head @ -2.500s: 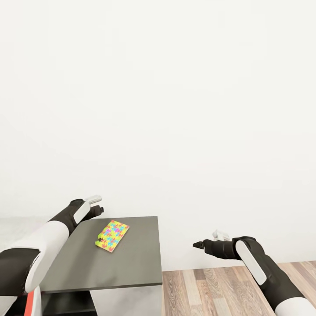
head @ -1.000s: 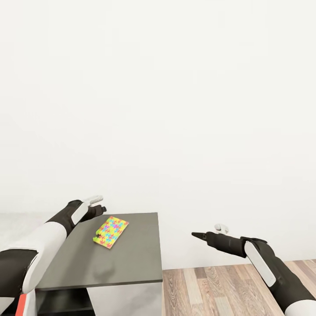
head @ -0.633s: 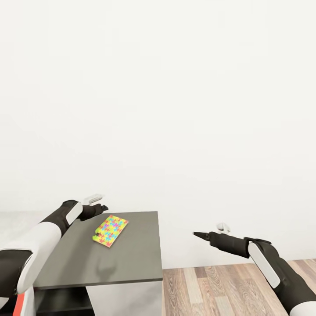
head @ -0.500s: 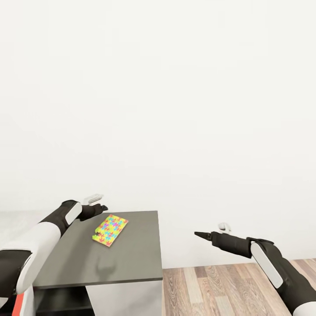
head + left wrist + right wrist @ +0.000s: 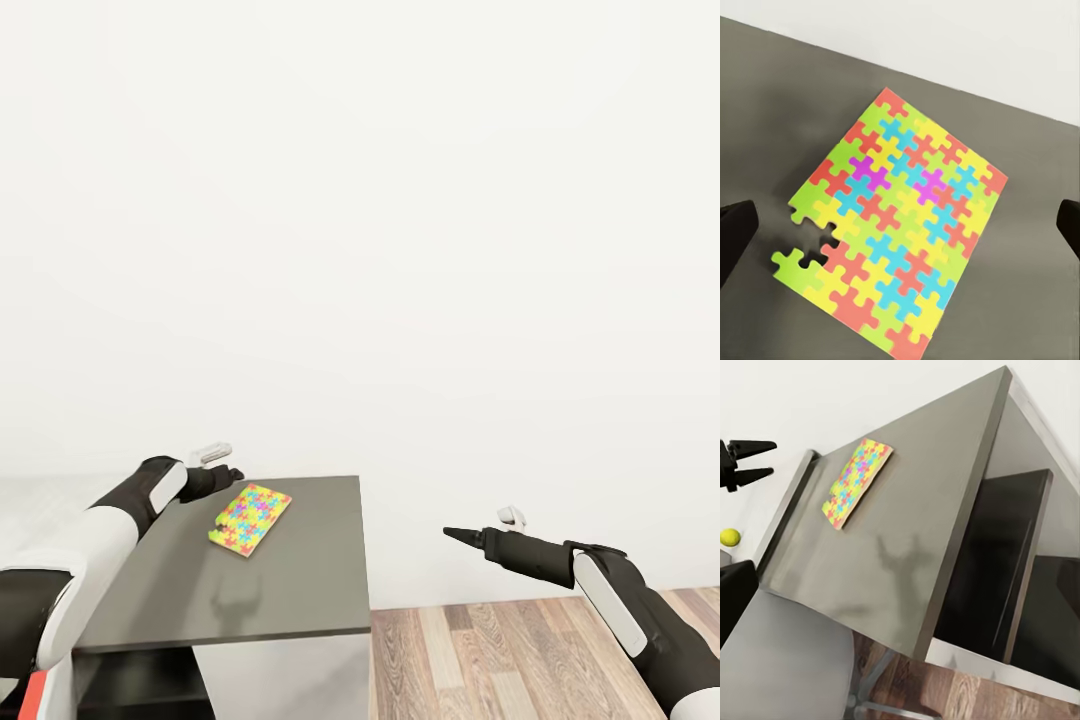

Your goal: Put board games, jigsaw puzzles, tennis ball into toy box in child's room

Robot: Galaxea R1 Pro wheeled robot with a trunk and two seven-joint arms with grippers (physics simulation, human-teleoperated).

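A puzzle (image 5: 249,518) lies flat on the dark counter (image 5: 280,590), not yet picked up. The left tool (image 5: 228,474) hovers just beyond its far-left corner, spread wide and empty. The right tool (image 5: 452,533) hangs over the floor (image 5: 500,650), its opening impossible to judge; a ball (image 5: 730,537) also waits.

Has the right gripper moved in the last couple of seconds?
Yes. The right gripper has lifted and stretched forward: its tip now sits higher against the dark desk's right edge.

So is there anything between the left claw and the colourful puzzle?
No. In the head view the left gripper hangs just beside the jigsaw puzzle, with bare dark desk top between them. The left wrist view shows the same.
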